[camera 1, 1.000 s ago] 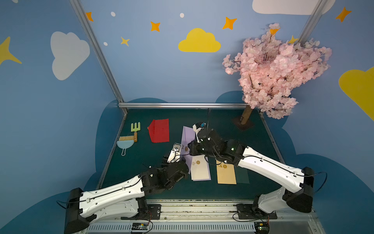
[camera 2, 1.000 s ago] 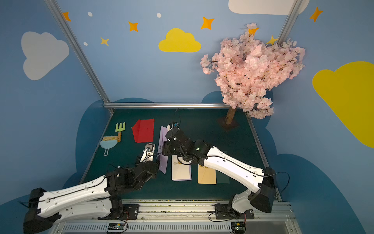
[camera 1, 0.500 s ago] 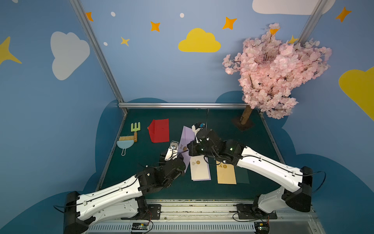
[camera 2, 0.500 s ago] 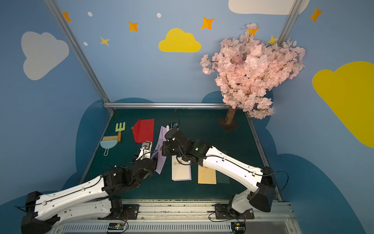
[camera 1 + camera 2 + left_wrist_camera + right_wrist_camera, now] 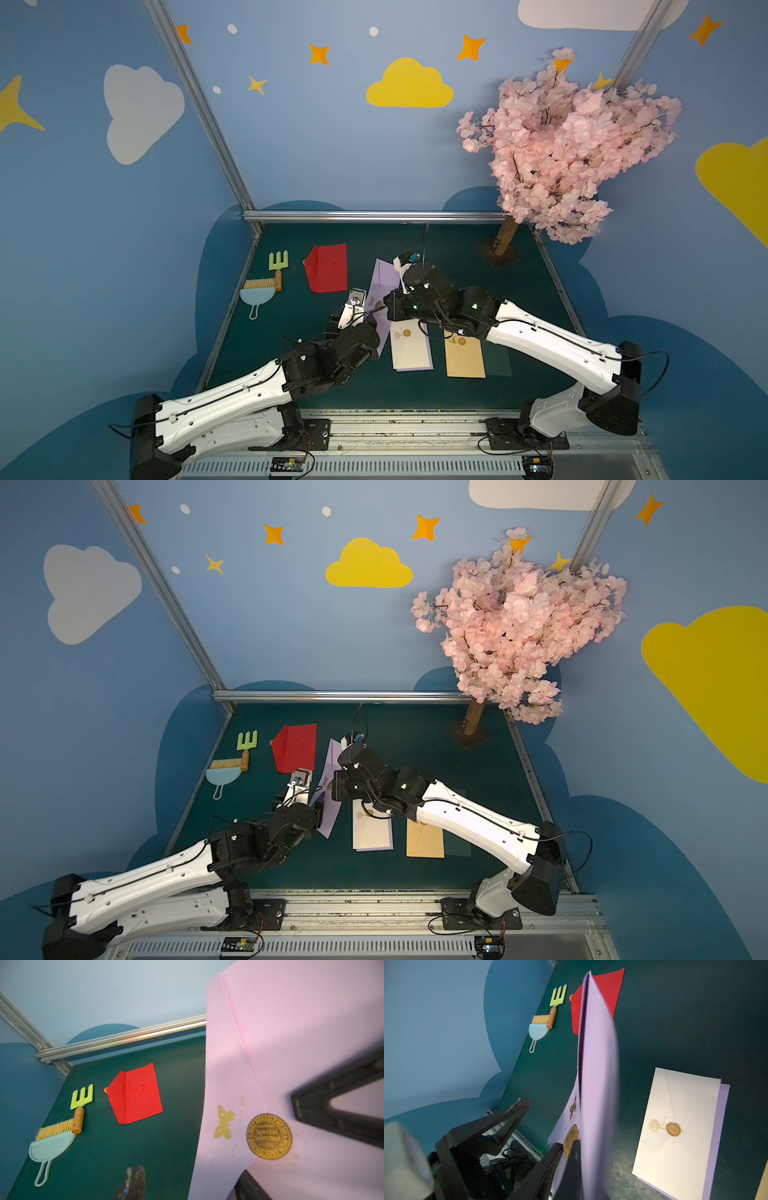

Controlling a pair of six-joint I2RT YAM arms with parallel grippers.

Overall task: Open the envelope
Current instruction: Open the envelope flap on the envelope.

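Observation:
A lilac envelope (image 5: pixel 380 282) (image 5: pixel 330 816) with a gold seal (image 5: pixel 269 1136) and a gold butterfly is held up on edge above the green mat. My right gripper (image 5: pixel 390 306) (image 5: pixel 578 1153) is shut on it right beside the seal; one of its fingers (image 5: pixel 332 1109) presses the sealed face. My left gripper (image 5: pixel 371 314) (image 5: pixel 191 1186) is open at the envelope's near edge. One left finger (image 5: pixel 135 1182) (image 5: pixel 488 1126) stands free over the mat. The other (image 5: pixel 247 1186) shows just below the tip of the flap, partly hidden by paper.
A red envelope (image 5: pixel 326 268) lies with its flap open at the back left, next to a green rake (image 5: pixel 278 266) and a dustpan with brush (image 5: pixel 257 295). Cream (image 5: pixel 409 347), tan (image 5: pixel 464 355) and dark green envelopes lie under the right arm. A pink tree (image 5: pixel 561 145) stands back right.
My left gripper has moved a little towards the back, closer along the lilac envelope's edge. The right gripper has kept its hold and hardly shifted.

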